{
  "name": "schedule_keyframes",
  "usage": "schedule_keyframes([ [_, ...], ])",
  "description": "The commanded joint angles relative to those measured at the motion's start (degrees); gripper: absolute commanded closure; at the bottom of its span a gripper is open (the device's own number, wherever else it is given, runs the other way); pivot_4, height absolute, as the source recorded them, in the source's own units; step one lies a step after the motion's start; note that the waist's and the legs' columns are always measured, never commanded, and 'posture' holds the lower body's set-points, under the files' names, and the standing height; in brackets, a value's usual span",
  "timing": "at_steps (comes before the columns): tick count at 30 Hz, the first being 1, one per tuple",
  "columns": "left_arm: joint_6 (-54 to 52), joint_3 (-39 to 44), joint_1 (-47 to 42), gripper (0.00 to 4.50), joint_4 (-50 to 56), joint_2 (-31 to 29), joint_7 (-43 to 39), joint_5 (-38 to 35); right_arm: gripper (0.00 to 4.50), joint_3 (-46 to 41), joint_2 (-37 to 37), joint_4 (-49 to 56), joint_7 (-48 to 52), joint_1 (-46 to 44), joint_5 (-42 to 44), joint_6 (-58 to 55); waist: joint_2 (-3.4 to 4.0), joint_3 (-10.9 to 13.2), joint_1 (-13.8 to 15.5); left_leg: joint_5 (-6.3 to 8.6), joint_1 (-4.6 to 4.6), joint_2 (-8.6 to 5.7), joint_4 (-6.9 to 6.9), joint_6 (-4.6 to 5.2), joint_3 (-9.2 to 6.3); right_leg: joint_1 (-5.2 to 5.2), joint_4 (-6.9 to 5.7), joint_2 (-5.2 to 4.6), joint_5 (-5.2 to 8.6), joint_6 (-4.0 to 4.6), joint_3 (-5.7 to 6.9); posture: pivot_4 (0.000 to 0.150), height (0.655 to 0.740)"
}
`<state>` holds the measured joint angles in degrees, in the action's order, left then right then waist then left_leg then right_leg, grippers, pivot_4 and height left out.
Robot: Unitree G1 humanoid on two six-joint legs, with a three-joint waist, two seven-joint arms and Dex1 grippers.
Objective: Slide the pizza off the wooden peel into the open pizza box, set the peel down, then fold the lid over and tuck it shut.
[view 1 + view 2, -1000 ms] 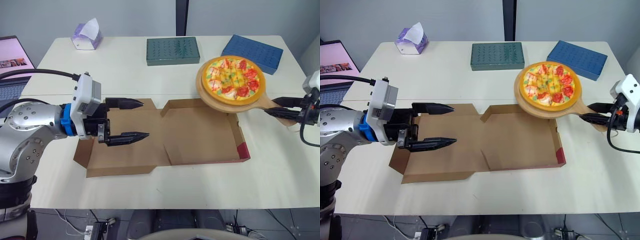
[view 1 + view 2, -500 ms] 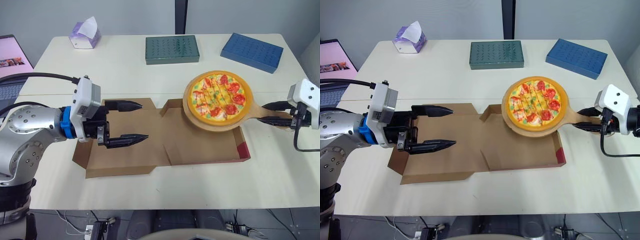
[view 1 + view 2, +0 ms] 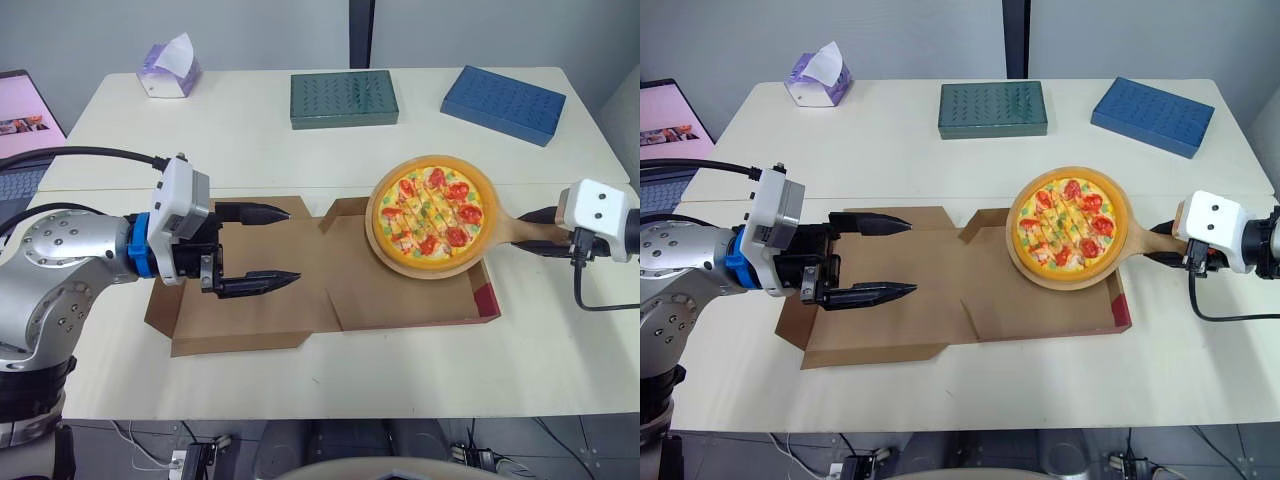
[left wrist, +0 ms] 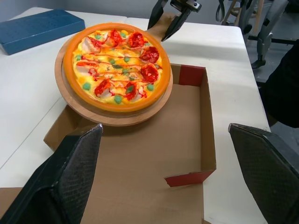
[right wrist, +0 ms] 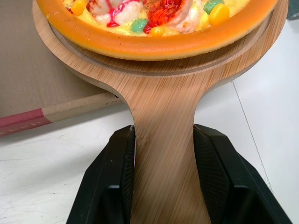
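Right gripper (image 5: 163,133) first: both fingers are clamped on the sides of the peel (image 3: 515,228) handle, squeezing the wood from left and right. The round end of the peel sticks out to the left from there, and the pizza (image 3: 433,213) sits centred on it, toppings up, looking level. The peel's round end is over the far right part of the box (image 3: 390,295) base, with its far edge hanging past the far wall. Can't tell if the wood touches the cardboard or just floats above it.

Left gripper (image 3: 290,243) has its jaws spread wide with nothing between them. It hovers over the lid (image 3: 250,322), fingers pointing right toward the base. The lid lies flat open on the table (image 3: 300,380), left of the base.

Along the far edge of the table: a tissue box (image 3: 170,70) on the left, a green box (image 3: 343,98) in the middle and a blue box (image 3: 503,103) on the right. A laptop (image 3: 25,105) sits off the left edge.
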<state>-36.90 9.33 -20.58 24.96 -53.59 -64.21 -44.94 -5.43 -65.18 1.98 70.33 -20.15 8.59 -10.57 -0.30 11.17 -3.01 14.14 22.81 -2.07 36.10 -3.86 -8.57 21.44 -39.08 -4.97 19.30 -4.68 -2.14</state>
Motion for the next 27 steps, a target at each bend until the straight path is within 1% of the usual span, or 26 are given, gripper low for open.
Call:
schedule_keyframes([
  [1, 0.25, 0.92, -0.77, 0.00, 1.48, 0.33, 0.72, -0.87, 2.92, -2.08, -0.47, 0.10, -1.82, -3.47, -0.19, 2.92, 0.00, 0.00, -0.03, 0.00, 0.00, 0.00, 0.00, 0.00, 0.00, 0.00, 0.00, 0.00, 0.00, 0.00, 0.00, 0.150, 0.7400],
  [8, 0.37, 0.35, -1.46, 0.00, 1.06, 0.60, 0.71, -0.53, 2.92, -2.89, -0.86, -1.41, -1.59, -5.37, -0.23, 4.11, 0.00, 0.00, -0.04, 0.00, 0.00, 0.00, 0.00, -0.01, 0.01, 0.00, 0.00, 0.00, 0.00, 0.00, 0.00, 0.150, 0.7400],
  [27, 0.52, -0.55, -2.30, 0.00, 0.68, 1.26, 0.73, -0.31, 2.92, -4.40, -2.07, -5.25, -1.68, -5.63, -1.03, 9.57, 0.00, 0.00, -0.15, -0.01, -0.01, 0.00, 0.02, -0.01, 0.03, 0.00, -0.03, 0.00, -0.01, -0.01, -0.03, 0.150, 0.7400],
])
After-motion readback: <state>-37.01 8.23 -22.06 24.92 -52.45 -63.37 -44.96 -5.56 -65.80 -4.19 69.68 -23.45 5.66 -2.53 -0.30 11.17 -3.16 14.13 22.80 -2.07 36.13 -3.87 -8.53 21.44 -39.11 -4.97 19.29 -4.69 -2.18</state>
